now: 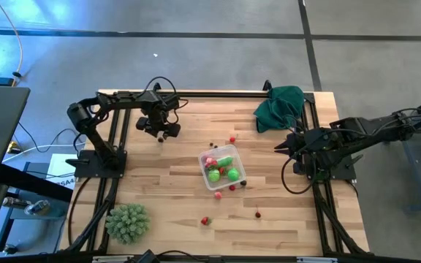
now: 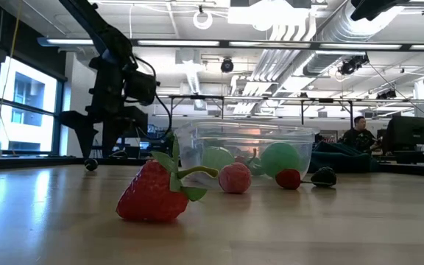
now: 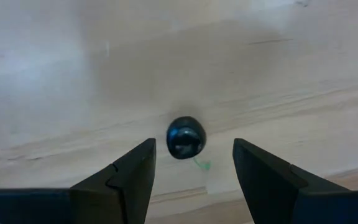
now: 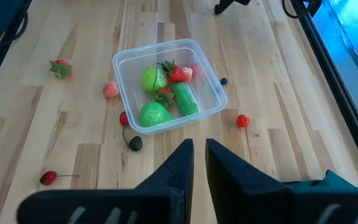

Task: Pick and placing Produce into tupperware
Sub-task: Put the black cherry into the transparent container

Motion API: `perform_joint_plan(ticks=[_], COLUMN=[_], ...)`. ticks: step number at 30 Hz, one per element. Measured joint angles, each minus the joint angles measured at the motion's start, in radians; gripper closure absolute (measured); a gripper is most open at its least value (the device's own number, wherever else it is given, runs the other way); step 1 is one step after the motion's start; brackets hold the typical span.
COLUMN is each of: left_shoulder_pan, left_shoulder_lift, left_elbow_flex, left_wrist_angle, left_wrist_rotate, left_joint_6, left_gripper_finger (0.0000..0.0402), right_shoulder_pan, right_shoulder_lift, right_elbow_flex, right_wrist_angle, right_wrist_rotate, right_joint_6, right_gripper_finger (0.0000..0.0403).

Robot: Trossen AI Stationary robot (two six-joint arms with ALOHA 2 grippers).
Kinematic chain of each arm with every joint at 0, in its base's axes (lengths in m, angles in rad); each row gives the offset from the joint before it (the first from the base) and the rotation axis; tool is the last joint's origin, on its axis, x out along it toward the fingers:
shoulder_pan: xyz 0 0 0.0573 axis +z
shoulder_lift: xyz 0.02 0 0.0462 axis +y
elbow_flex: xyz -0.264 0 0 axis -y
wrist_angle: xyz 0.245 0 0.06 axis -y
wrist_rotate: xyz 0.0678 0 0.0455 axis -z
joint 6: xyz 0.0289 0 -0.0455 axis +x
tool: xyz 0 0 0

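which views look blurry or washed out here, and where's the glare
High view: bluish glare on the floor at upper left; the table is evenly lit. Low view: the strawberry up close is soft, the windows are blown out. Left wrist view: the wood is pale and blurred; the dark berry shows a small highlight. Right wrist view: sharp on the tupperware, blue cast at the right edge.

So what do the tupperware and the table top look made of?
The tupperware looks like clear, glossy plastic: the produce inside shows through its walls. The table top looks like pale wood planks with a smooth, slightly shiny finish, going by the visible grain and seams.
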Motion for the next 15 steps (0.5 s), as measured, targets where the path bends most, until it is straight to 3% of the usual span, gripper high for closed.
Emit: perform_joint_plan(ticks=[15], left_shoulder_pan=[0.0], left_shoulder_lift=[0.0], left_elbow_flex=[0.0], left_wrist_angle=[-0.011], left_wrist_rotate=[-0.02], left_joint_6=[-0.055], left_gripper_finger=[0.0197], right_shoulder_pan=[0.0], right_shoulder_lift=[0.0], right_elbow_flex=[0.0], right_wrist_angle=[0.0], right_wrist_rotate=[0.0], right_joint_6=[0.0], right_gripper_finger=[0.0371])
